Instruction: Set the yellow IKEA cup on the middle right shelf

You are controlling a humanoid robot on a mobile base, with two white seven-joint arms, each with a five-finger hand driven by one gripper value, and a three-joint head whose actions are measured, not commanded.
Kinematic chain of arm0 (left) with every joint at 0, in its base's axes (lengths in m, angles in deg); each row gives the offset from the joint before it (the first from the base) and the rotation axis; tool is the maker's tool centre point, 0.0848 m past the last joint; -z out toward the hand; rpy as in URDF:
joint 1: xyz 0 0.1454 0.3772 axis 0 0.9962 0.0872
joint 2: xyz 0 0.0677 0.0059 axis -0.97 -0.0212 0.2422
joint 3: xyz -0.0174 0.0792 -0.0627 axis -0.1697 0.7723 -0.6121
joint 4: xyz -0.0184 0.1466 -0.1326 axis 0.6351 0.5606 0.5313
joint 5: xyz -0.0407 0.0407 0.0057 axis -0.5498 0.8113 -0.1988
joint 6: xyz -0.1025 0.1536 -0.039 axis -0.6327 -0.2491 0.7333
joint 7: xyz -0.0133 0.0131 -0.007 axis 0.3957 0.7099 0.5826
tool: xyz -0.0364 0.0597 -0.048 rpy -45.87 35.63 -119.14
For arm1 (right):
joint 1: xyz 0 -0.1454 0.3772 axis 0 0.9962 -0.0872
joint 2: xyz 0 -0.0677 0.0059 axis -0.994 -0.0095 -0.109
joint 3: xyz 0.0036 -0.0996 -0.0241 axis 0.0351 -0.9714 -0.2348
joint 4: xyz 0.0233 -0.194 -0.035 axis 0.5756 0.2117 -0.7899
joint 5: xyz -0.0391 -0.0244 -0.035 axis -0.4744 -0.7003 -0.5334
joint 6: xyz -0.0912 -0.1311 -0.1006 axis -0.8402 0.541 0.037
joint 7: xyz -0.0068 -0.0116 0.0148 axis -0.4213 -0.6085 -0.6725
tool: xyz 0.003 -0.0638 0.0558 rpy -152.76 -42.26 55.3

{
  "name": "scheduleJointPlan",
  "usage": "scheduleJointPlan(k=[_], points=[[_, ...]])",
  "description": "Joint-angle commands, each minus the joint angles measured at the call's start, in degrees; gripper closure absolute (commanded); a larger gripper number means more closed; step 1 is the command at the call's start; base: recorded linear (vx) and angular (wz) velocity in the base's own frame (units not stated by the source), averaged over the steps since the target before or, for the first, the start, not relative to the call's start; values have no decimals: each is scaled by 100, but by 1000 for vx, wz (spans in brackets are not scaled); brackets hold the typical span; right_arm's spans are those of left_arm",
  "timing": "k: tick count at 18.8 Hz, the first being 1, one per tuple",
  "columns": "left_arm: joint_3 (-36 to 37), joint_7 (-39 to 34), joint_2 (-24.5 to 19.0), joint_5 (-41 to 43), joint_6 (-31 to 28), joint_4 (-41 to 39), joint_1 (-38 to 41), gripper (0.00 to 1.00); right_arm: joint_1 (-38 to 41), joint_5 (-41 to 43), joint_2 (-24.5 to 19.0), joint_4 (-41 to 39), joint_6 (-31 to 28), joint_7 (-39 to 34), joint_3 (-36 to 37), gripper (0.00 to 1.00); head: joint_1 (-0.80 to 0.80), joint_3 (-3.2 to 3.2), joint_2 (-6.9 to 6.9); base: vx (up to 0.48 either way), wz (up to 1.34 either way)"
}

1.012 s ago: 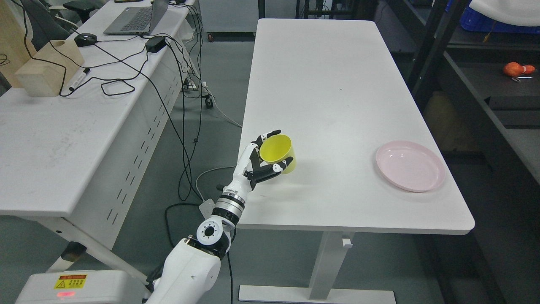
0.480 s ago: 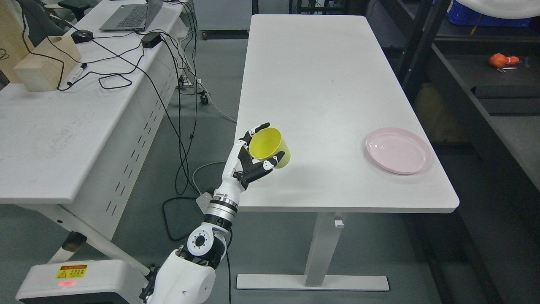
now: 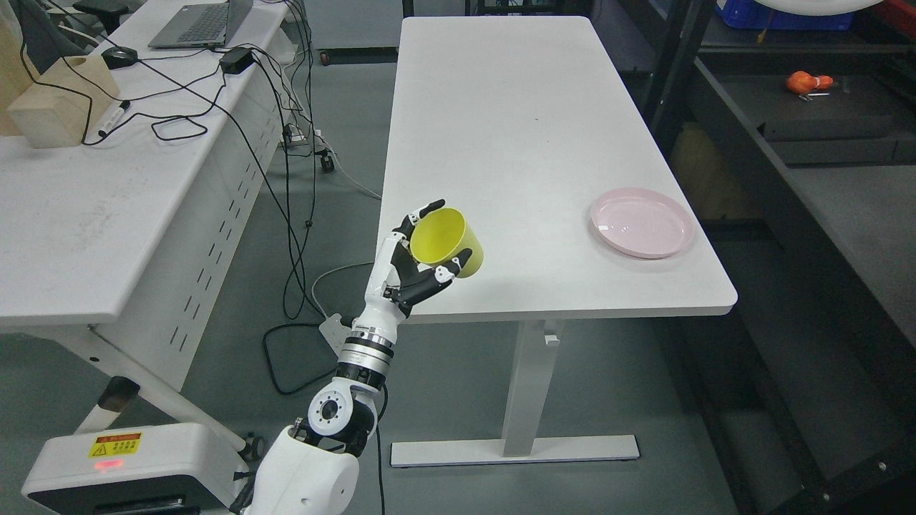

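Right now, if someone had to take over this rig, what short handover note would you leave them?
Left robot hand: shut on the yellow cup, held near the front left corner of the white table, opening tilted toward the camera.
Right robot hand: not in view.
Pink plate sits on the table's right side, not involved.
Dark shelving unit stands to the right of the table; an orange object lies on one shelf.
Done: cup grasped.
Left: carry the cup right to the shelving unit, set it on the middle right shelf, release.
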Motion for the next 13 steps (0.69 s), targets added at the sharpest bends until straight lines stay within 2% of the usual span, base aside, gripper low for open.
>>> scheduleJointPlan(k=[1,13], points=[[-153,-2,-100,15,-13,-251,18,100,79,141,100,0,-1,4,-97,1,0,0,0,-127,-188],[-276,-2,-100,138,-48,-435,132,100,79,141,100,0,-1,4,-97,1,0,0,0,-143,-420]])
